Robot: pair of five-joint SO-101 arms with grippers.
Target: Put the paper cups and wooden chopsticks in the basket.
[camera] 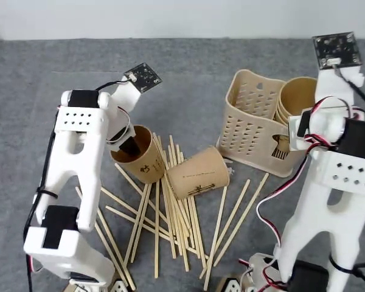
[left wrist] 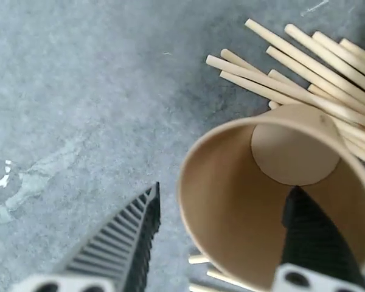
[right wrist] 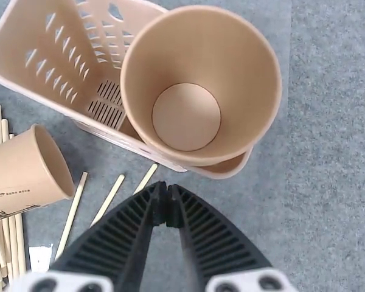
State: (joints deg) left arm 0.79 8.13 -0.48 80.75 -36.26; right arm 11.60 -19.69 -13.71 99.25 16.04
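Left tool [left wrist: 225,190] stood wide, one finger inside the tilted paper cup [left wrist: 295,152], apparently set to pinch its wall; right tool [right wrist: 166,193] hung closed, empty, beside basket [right wrist: 30,73].

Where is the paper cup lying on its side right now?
High view: the tipped cup lies mid-table atop the scattered chopsticks, between the basket on the right and the second cup the left hand straddles.

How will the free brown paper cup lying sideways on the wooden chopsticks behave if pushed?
This brown paper cup probably rolls in a curve, since it tapers. It looks thin and empty, so likely light and easily crushed. The loose wooden chopsticks beneath may shift with it.
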